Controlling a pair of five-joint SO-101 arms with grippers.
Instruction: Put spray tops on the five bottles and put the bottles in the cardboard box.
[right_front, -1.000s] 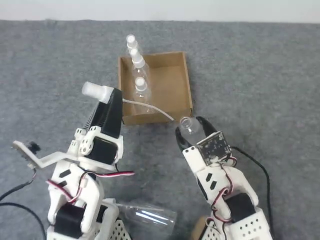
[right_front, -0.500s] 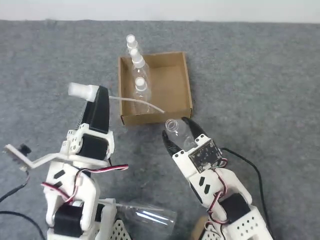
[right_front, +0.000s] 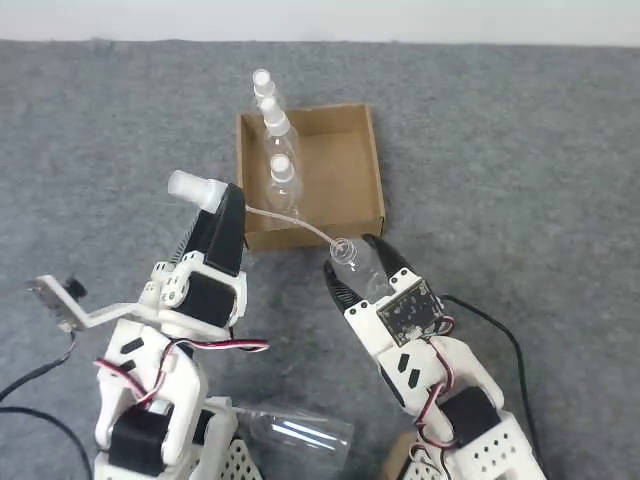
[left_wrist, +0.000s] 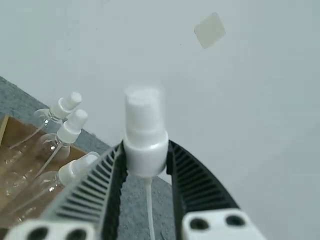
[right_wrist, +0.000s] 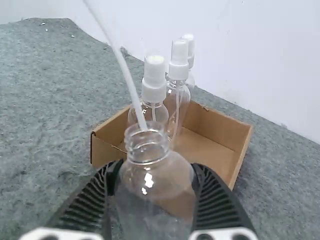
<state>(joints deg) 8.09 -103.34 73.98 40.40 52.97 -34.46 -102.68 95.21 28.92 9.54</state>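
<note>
Left claw (left_wrist: 145, 156) pinching spray top (left_wrist: 144, 122), near bottle (right_front: 356, 263)

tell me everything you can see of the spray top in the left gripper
The spray top is white plastic: a cylindrical nozzle cap over a wider collar, with a long thin translucent dip tube. The left gripper clamps its collar. The tube slants down, its tip at the mouth of the open clear bottle.

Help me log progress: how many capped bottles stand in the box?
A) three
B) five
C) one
A: three bottles with white spray tops stand in a row inside the box.
</note>
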